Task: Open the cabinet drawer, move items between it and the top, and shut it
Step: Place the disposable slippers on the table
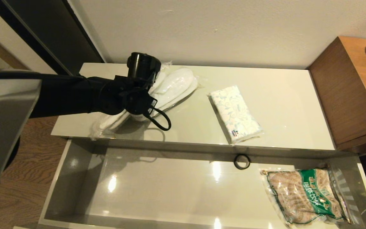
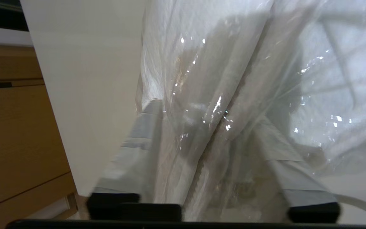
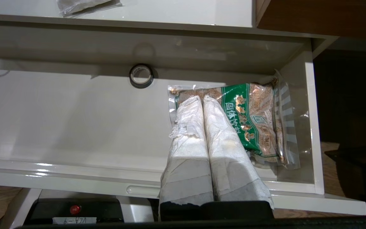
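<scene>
Open and nearest, the cabinet drawer (image 1: 157, 190) holds a snack bag (image 1: 307, 195) and black ring (image 1: 241, 161); slippers (image 1: 173, 87) and tissue pack (image 1: 235, 114) lie on the top (image 1: 284, 101). Left gripper (image 2: 213, 117) straddles the slippers, fingers spread. Right gripper (image 3: 202, 100), fingers pressed together, hovers above the snack bag.

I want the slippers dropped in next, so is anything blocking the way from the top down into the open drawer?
Nothing visible. The left gripper straddles the slippers; the drawer below is bare there. The snack bag and black ring lie further right.
</scene>
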### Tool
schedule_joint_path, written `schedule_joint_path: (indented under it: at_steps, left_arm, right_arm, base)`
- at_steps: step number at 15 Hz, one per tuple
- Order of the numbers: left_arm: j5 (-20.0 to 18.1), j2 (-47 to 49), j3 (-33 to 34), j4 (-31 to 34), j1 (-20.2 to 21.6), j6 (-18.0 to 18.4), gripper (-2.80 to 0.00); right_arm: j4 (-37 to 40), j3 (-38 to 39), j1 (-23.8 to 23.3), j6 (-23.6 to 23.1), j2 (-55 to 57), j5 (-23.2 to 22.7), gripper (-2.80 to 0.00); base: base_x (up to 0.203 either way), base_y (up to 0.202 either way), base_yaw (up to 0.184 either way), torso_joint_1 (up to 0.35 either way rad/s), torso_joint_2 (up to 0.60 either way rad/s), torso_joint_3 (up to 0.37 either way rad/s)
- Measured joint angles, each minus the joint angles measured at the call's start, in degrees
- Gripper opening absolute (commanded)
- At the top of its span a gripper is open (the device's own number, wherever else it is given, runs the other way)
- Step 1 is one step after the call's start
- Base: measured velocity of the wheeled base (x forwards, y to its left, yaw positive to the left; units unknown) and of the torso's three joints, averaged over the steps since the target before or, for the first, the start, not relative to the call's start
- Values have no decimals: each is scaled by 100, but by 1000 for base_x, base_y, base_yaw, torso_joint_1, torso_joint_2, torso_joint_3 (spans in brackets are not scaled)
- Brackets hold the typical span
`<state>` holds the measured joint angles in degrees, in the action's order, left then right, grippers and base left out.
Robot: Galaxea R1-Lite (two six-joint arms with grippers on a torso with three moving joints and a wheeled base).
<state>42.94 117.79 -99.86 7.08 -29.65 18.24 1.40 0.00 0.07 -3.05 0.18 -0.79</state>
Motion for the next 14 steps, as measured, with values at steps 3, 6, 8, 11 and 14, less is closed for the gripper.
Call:
schedule_joint_path:
  at_steps: [3,6,8,11,14]
  left_arm:
    - [-20,40,-420,71,10,9,0]
    - [-41,-111,-635,117,-102,19,0]
    - [-85,-368,-613,292,-343,11,0]
    - [-236,-958,-371,963,-821,-210,0]
    - [-393,-1613,90,1940,-1350,-708,0]
  right_arm:
    - [0,0,0,0,0,2,-280]
    - [-1,0,0,1,0,2,-280]
    - [0,0,0,2,0,5,-280]
    - [-1,0,-5,0,0,3,-280]
    - [0,0,0,0,0,2,-280]
  base:
    - [0,0,0,0,0,0]
    - [0,0,0,0,0,0]
    - [0,0,0,0,0,0]
    - [0,0,0,0,0,0]
    - [0,0,0,0,0,0]
